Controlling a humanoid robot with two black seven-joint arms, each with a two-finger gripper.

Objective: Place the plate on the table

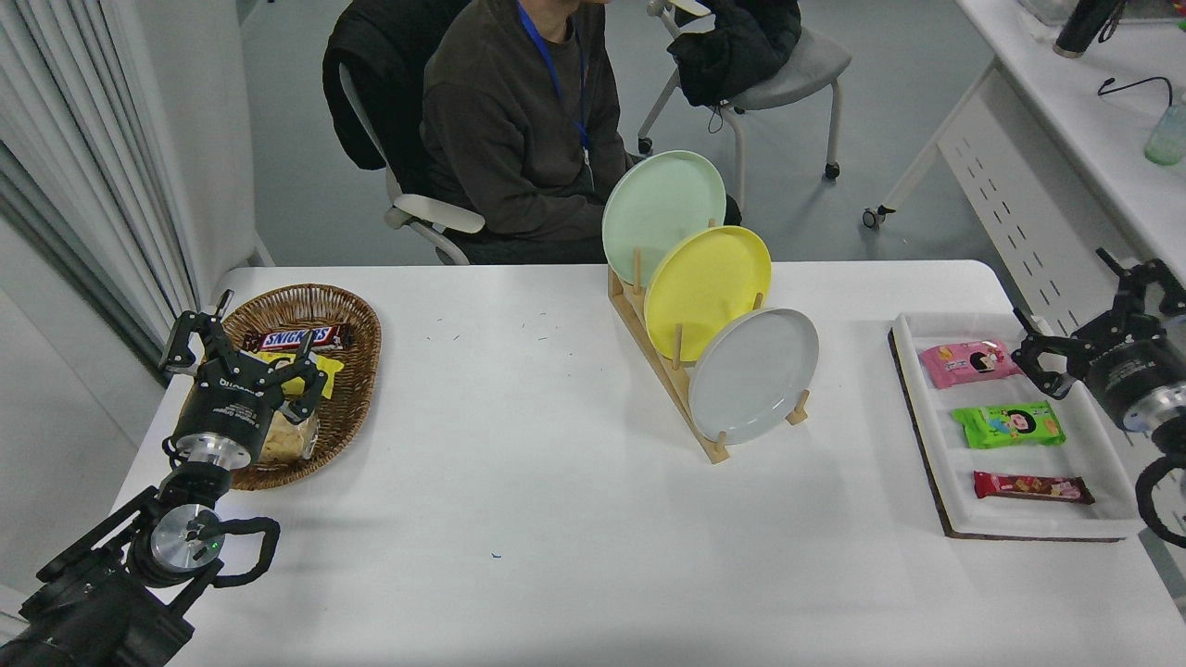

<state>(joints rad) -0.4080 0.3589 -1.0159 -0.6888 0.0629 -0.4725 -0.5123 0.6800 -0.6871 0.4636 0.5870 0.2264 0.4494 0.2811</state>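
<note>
Standing on edge in the nearest slot of the rack (669, 371), the grey plate (752, 375) lies well left of the right claw (1103, 320), which hangs open and empty over the tray (936, 445), nearer than the left claw (243, 345) parked spread over the basket (357, 371).

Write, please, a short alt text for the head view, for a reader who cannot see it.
A grey plate stands in a wooden rack on a white table, in front of a yellow plate and a green plate. The right gripper hovers open by a snack tray; the left gripper is open over a basket.
</note>
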